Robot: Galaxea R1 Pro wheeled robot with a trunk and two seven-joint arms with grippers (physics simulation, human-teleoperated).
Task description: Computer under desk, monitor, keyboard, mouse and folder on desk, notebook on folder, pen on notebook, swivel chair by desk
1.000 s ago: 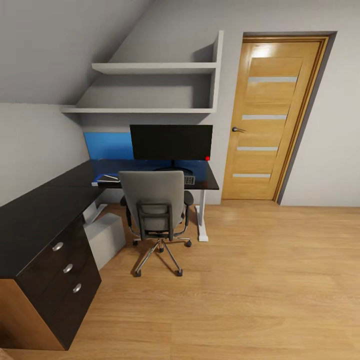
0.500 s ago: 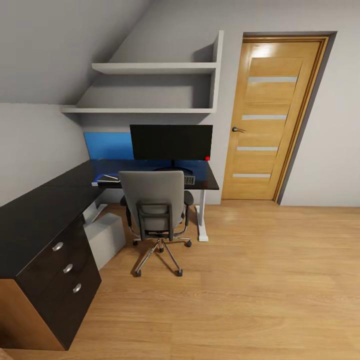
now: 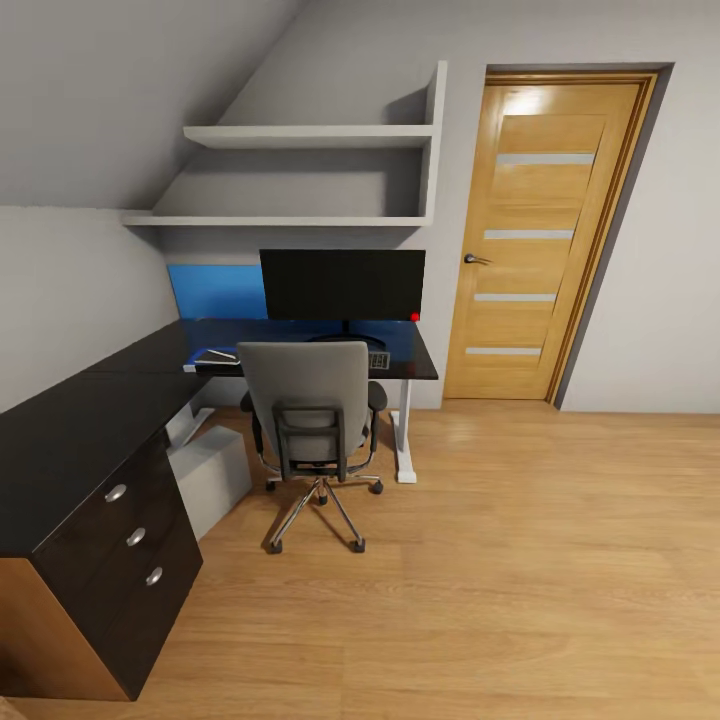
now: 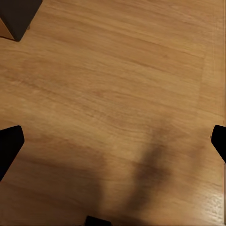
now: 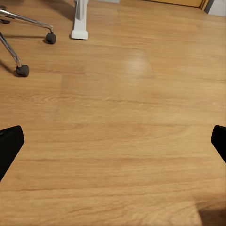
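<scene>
Both pincers, left pincer (image 4: 113, 141) and right pincer (image 5: 113, 141), hang released above the floor. The swivel chair (image 3: 312, 430) blocks the table (image 3: 90, 430); approaching carelessly, you may bump it.

There are no words, numbers or signs to read anywhere. The wide black flat monitor (image 3: 342, 284) has a small red dot at its lower corner, with no letters.

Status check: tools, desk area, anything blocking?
Left tool and right tool open, empty, over bare floor. Monitor on desk; computer under it. Swivel chair blocks the desk front.
</scene>
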